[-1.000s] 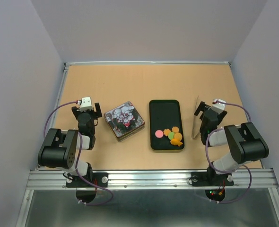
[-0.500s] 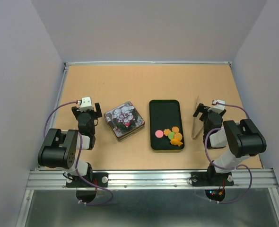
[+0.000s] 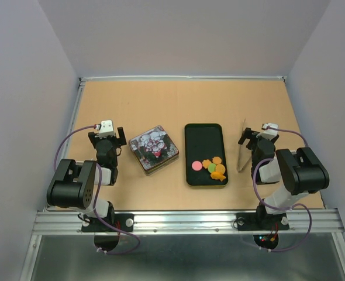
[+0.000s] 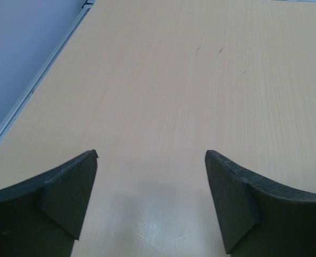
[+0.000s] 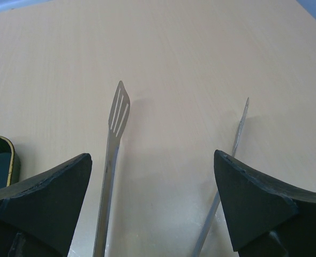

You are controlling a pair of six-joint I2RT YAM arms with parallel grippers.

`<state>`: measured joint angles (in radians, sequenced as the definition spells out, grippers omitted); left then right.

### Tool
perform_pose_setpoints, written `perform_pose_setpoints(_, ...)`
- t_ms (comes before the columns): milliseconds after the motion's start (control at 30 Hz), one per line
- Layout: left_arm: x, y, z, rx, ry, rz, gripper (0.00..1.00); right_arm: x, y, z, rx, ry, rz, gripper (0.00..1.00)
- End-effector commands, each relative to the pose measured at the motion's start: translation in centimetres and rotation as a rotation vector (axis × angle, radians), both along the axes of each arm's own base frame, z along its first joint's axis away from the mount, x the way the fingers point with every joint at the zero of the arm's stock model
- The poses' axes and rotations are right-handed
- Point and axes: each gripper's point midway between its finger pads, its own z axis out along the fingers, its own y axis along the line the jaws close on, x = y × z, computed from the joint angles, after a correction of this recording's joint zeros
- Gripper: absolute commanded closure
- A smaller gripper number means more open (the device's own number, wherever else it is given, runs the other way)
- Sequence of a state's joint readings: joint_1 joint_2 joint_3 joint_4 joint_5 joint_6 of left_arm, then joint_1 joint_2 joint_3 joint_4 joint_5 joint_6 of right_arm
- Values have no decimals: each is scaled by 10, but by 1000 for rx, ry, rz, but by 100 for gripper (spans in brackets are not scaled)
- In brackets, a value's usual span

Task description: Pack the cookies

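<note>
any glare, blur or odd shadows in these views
Left wrist: a pale glare patch on the light wooden table, inside the open left gripper. Right wrist: the slotted metal tongs throw a faint shadow to their right; the right gripper looks soft up close. Top external: even light, only soft shadows, no strong glare on the black oblong tray.

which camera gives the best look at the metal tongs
Right wrist: the tongs fill the frame, both arms and a slotted tip clear. Top view shows the tongs only as a thin sliver right of the black tray; left wrist shows none.
</note>
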<state>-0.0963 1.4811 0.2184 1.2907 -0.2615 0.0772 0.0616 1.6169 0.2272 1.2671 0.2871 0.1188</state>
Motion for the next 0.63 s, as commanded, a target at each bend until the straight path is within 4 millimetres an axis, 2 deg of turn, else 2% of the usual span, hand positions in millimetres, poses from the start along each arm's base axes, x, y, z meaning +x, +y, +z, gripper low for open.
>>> perform_pose_setpoints(0, 10, 1, 80, -29, -311, 10, 1, 1, -1, 19, -16, -79, 3, 0)
perform_pose_setpoints(600, 10, 0, 80, -28, -311, 7, 1, 2, -1, 20, -16, -81, 3, 0)
